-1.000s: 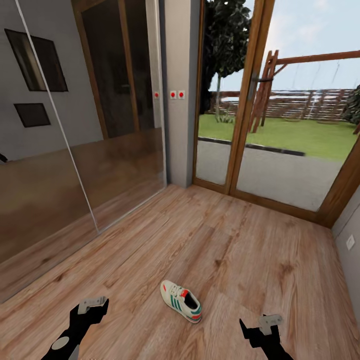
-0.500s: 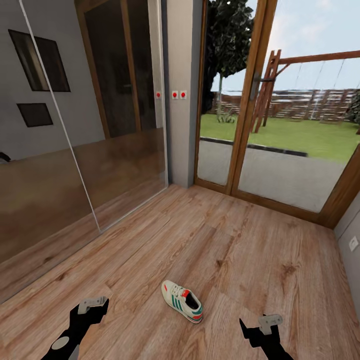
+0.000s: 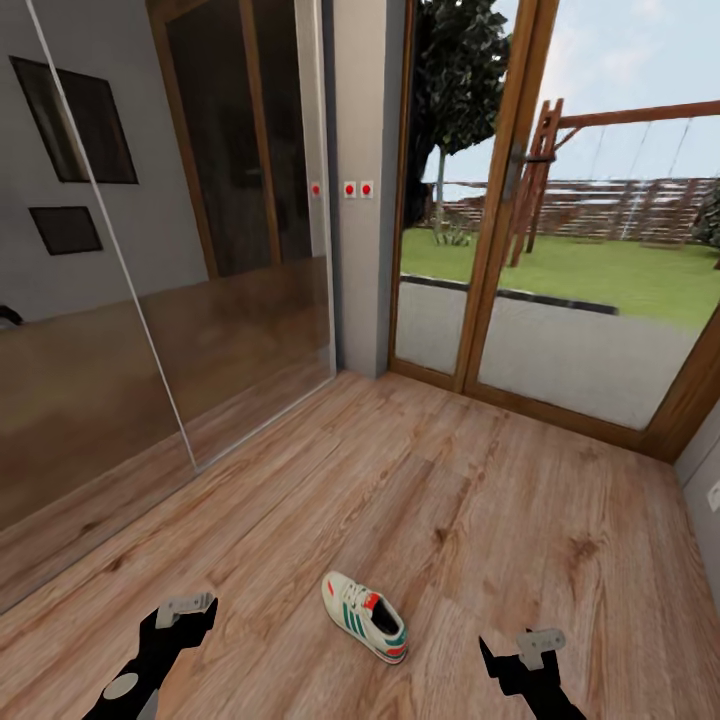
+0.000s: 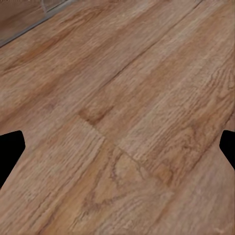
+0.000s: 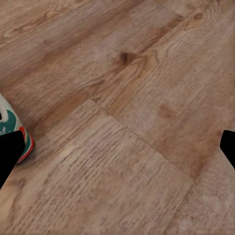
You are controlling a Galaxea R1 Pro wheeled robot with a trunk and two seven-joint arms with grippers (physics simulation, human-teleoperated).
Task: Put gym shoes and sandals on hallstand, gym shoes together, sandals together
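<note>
One gym shoe [image 3: 364, 617] upright on corridor floor [image 3: 480, 500], at 6 o'clock in head view — between both arms, untouched. Left pincer [image 3: 186, 607] at 7 o'clock, right pincer [image 3: 540, 642] at 5 o'clock; both spread, empty, above planks.

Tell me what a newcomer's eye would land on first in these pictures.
A single white gym shoe with green stripes and red-orange accents lies alone on the wood-plank corridor floor, between the left gripper and the right gripper, touching neither. Beyond it, the wood-framed glass doors show a bright garden with a wooden swing frame. At the view's left a mirrored sliding wardrobe reflects the floor.
</note>
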